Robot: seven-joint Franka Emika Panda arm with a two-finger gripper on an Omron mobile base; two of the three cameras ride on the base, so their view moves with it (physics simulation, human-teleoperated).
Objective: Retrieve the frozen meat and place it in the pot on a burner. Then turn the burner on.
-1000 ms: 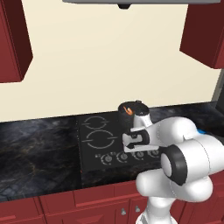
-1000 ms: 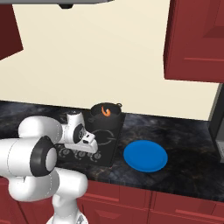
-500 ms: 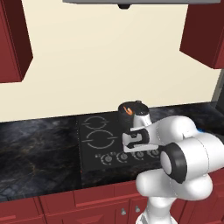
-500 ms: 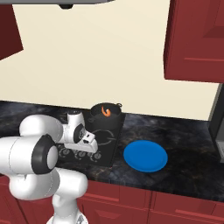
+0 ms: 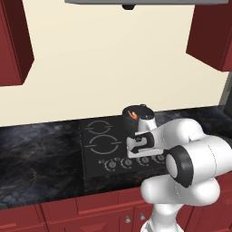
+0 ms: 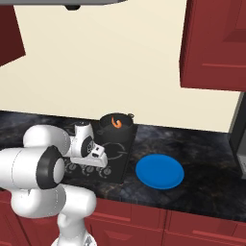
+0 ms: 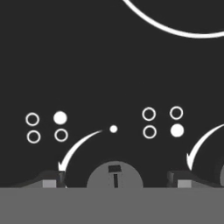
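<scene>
Hovering our tool [image 7: 114, 177] low over a cooktop knob [image 7: 114, 175], fingertips [image 7: 51, 178] spread either side, gripping nothing | frozen meat [image 6: 115, 122] lies inside pot [image 6: 116, 127] on rear burner | blue plate [image 6: 159, 171] on counter [image 6: 202, 178] beside cooktop [image 5: 97, 154].

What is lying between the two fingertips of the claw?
In the hand view, a round grey knob of the black cooktop sits between the fingertips of the claw, which stand apart on either side.

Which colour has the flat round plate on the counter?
The plate is plain bright blue; the right base view shows it best.
</scene>
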